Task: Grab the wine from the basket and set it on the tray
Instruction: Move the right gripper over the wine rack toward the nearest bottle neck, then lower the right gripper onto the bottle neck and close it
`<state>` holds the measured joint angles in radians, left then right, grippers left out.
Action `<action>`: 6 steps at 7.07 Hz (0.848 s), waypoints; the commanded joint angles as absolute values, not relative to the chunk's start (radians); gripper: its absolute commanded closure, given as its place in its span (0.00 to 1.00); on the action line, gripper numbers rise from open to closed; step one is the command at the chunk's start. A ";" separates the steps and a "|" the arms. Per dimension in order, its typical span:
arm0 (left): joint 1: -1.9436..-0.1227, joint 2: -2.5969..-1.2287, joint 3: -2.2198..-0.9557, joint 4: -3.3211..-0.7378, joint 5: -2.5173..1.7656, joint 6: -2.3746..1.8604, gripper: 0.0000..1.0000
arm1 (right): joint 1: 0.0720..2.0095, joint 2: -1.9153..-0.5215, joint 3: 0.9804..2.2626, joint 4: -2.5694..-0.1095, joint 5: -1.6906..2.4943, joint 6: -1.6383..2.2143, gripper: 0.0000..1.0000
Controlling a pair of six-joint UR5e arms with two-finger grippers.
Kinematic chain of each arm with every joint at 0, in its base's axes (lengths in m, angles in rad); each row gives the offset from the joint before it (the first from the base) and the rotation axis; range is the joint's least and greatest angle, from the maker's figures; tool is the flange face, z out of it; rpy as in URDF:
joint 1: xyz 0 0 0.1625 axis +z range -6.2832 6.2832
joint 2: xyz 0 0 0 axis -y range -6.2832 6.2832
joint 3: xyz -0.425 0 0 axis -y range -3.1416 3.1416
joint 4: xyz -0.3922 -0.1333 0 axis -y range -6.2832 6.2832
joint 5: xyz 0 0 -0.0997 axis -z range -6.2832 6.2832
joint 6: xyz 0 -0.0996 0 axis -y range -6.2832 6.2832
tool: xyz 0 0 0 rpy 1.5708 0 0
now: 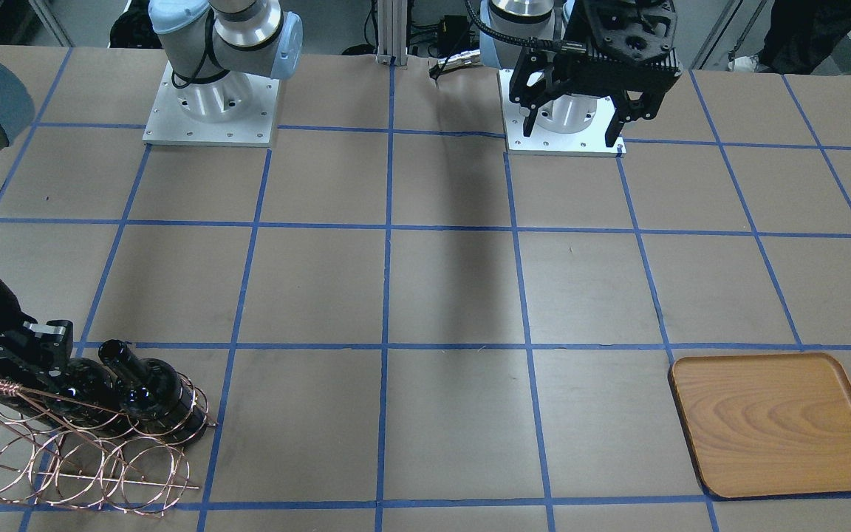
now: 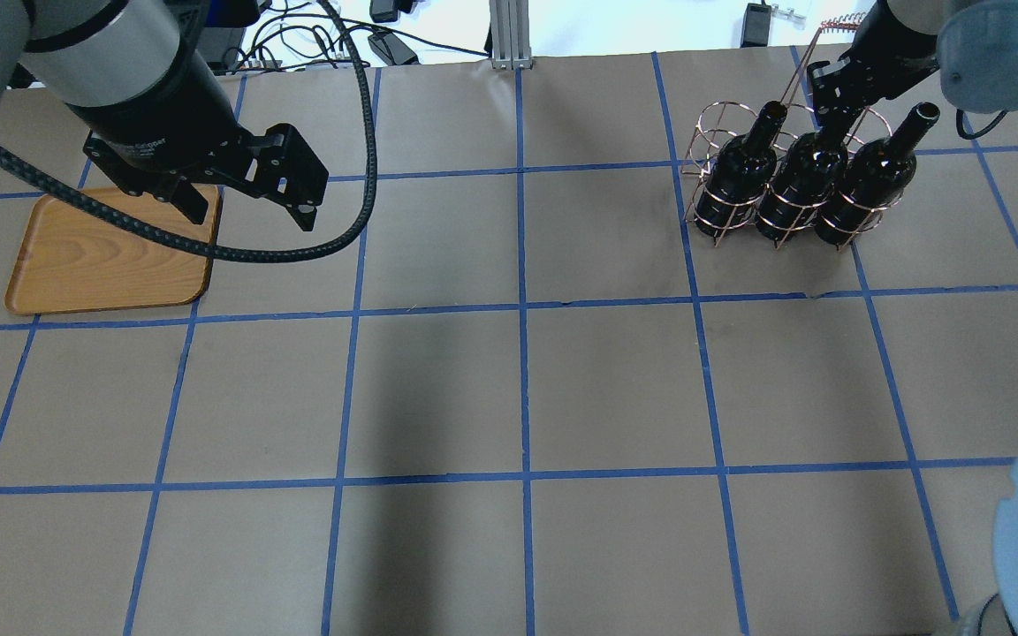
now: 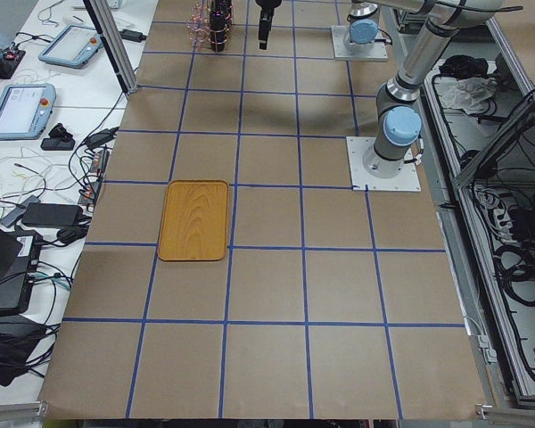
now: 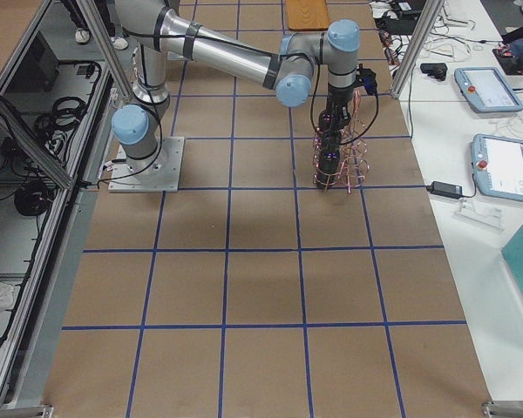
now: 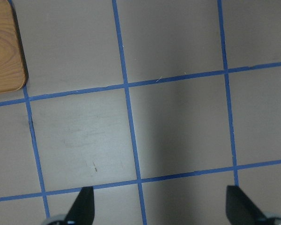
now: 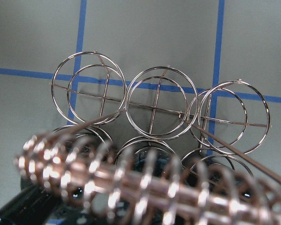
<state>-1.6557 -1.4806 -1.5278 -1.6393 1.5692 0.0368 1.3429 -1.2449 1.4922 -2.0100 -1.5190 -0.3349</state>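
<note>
**Tray** [image 2: 94,265]: far left of the desk. Flat wooden rounded rectangle, orange-brown with curved grain and a low, darker rim. Nothing lies on it.

**Left gripper** [image 2: 251,214]: black, angular two-finger unit that hangs above bare desk to the right of the tray. Its fingers are spread wide and hold nothing.

**Desk** [image 2: 518,397]: matte brown paper surface, marked into squares by blue tape lines.

**Basket** [image 2: 708,132]: far right of the desk. Thin copper-coloured wire bent into round ring loops in two rows of three, with a coiled, twisted wire handle [image 2: 836,24] rising above.

**Left bottle** [image 2: 739,177], **wine** [image 2: 801,190], **right bottle** [image 2: 867,185]: three alike, glossy near-black glass, cylindrical bodies with narrow necks and no labels. They stand side by side in the basket's near row, the wine in the middle ring.

**Right gripper** [image 2: 831,110]: black, set over the wine's neck and hiding it. Whether it is clamped on the glass cannot be told.
</note>
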 commanded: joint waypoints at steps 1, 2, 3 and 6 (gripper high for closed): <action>-1.655 -1.480 -1.528 -1.640 1.571 0.037 0.00 | 1.344 -1.249 1.483 -1.997 -1.522 -0.331 1.00; -1.655 -1.480 -1.529 -1.640 1.595 0.038 0.00 | 1.344 -1.256 1.480 -1.993 -1.522 -0.331 1.00; -1.655 -1.480 -1.528 -1.638 1.594 0.037 0.00 | 1.344 -1.259 1.480 -1.991 -1.525 -0.331 1.00; -1.655 -1.477 -1.528 -1.641 1.595 0.035 0.00 | 1.348 -1.270 1.398 -1.864 -1.534 -0.333 1.00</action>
<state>-1.6552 -1.4777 -1.5279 -1.6407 1.5943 0.0365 1.3463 -1.2650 1.4394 -1.9253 -1.5285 -0.3327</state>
